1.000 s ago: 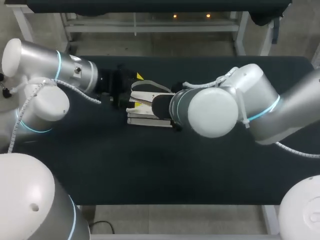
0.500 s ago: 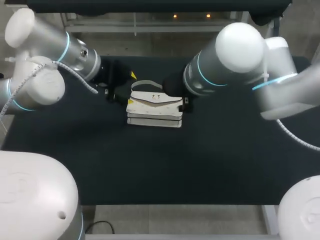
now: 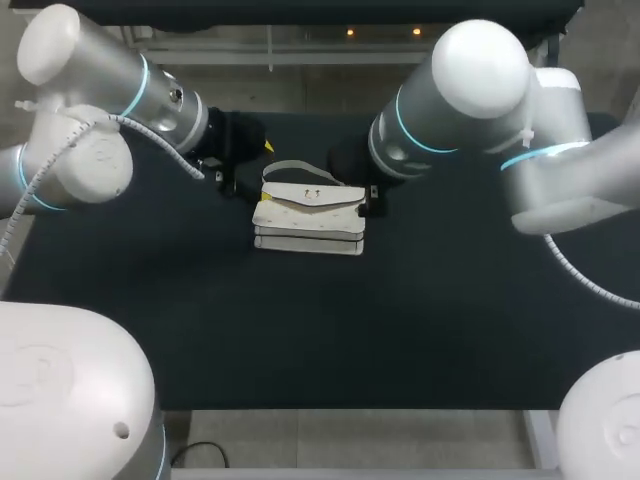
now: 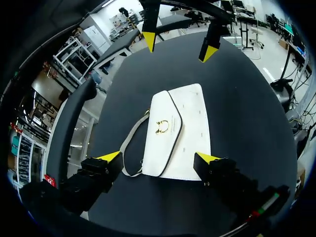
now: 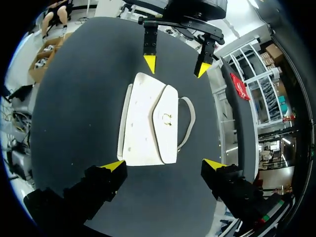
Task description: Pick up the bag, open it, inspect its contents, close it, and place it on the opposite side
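Head camera looks down from high behind the robot; wrist cameras, left and right, face each other close over one white bag.

The bench is covered edge to edge in a matte black surface, plain and dark from the near edge to the far one, and its corners look rounded off from the wrist cameras. Pale grey floor shows past the near edge, with a white bench leg at the right corner. Beyond the far edge stands a white metal frame, and two small amber lights glow in the dark behind it.
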You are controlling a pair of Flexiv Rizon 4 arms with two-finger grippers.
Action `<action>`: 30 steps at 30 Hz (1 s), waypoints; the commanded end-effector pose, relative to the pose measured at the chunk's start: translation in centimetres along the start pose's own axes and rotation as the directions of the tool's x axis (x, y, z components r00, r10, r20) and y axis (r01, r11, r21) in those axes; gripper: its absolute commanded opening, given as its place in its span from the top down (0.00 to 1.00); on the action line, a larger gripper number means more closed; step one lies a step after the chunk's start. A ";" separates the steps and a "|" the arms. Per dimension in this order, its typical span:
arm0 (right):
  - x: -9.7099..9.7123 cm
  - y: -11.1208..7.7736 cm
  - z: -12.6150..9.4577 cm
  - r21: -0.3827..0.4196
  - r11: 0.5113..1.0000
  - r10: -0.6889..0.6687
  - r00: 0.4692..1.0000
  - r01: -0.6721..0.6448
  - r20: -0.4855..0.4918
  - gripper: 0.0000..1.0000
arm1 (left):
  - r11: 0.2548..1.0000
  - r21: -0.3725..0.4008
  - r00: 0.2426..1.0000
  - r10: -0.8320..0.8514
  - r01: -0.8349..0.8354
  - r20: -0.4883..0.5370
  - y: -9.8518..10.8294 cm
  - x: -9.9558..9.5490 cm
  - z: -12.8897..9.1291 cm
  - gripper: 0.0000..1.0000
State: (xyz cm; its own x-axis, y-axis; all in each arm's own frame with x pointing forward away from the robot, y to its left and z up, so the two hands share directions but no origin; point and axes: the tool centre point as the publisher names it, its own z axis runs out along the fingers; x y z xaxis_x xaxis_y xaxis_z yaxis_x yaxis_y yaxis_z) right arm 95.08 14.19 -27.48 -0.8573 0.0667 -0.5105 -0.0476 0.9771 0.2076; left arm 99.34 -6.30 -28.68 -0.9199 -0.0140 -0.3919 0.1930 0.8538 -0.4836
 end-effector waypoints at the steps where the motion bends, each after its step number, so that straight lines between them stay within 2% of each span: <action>1: -3.5 0.4 -0.1 0.184 0.924 0.376 0.875 -0.334 -0.304 0.00 | 0.853 -0.288 0.880 -0.471 0.434 -0.067 -1.6 -2.1 0.0 0.00; 3: -4.0 -0.2 -0.6 0.197 0.873 0.488 0.806 -0.446 -0.335 0.00 | 0.762 -0.375 0.811 -0.583 0.527 -0.044 -1.8 -2.1 -0.2 0.00; 5: -4.1 -0.8 -1.1 0.204 0.820 0.571 0.742 -0.534 -0.353 0.00 | 0.676 -0.413 0.733 -0.679 0.610 -0.029 -1.7 -2.0 -0.3 0.00; 7: -3.9 -1.2 -1.5 0.209 0.774 0.629 0.684 -0.598 -0.370 0.00 | 0.601 -0.423 0.655 -0.756 0.678 -0.023 -1.3 -1.7 -0.4 0.00; 8: -3.7 -1.4 -1.6 0.213 0.743 0.664 0.655 -0.635 -0.362 0.00 | 0.581 -0.417 0.622 -0.781 0.699 -0.045 -1.1 -1.5 -0.6 0.00; 9: -3.5 -1.5 -1.8 0.210 0.731 0.674 0.642 -0.649 -0.365 0.00 | 0.543 -0.416 0.581 -0.813 0.729 -0.044 -0.8 -1.4 -0.6 0.00; 10: -3.1 -1.7 -1.9 0.210 0.699 0.703 0.604 -0.683 -0.376 0.00 | 0.504 -0.407 0.523 -0.849 0.762 -0.074 -0.2 -1.2 -0.8 0.00; 11: -2.7 -1.9 -2.0 0.204 0.673 0.726 0.582 -0.711 -0.368 0.00 | 0.459 -0.392 0.485 -0.874 0.797 -0.036 0.1 -0.9 -0.9 0.00; 13: -1.9 -2.2 -2.2 0.206 0.619 0.768 0.531 -0.758 -0.357 0.00 | 0.403 -0.383 0.417 -0.908 0.831 -0.049 0.7 -0.2 -0.9 0.00; 14: -1.5 -2.5 -2.2 0.212 0.585 0.797 0.507 -0.783 -0.329 0.00 | 0.322 -0.368 0.365 -0.929 0.872 0.053 1.0 0.1 -0.9 0.00; 15: -1.0 -2.6 -2.2 0.241 0.533 0.840 0.475 -0.811 -0.261 0.00 | 0.279 -0.342 0.345 -0.927 0.897 0.148 1.1 0.3 -0.9 0.00; 16: -0.5 -2.7 -2.1 0.273 0.500 0.865 0.462 -0.822 -0.195 0.00 | 0.279 -0.342 0.345 -0.927 0.897 0.148 1.1 0.3 -0.9 0.00; 30: -0.5 -2.7 -2.1 0.273 0.500 0.865 0.462 -0.822 -0.195 0.00 | 0.279 -0.342 0.345 -0.927 0.897 0.148 1.1 0.3 -0.9 0.00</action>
State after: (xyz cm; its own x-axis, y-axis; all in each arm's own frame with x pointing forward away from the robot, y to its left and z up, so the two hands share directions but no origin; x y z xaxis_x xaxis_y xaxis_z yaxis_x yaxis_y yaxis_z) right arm 94.38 10.95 -26.14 -0.6136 0.7861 0.0743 0.7629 0.5661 0.3122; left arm 98.61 -4.48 -28.82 -0.6690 -0.7315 0.1317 -0.7243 0.6019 -0.3363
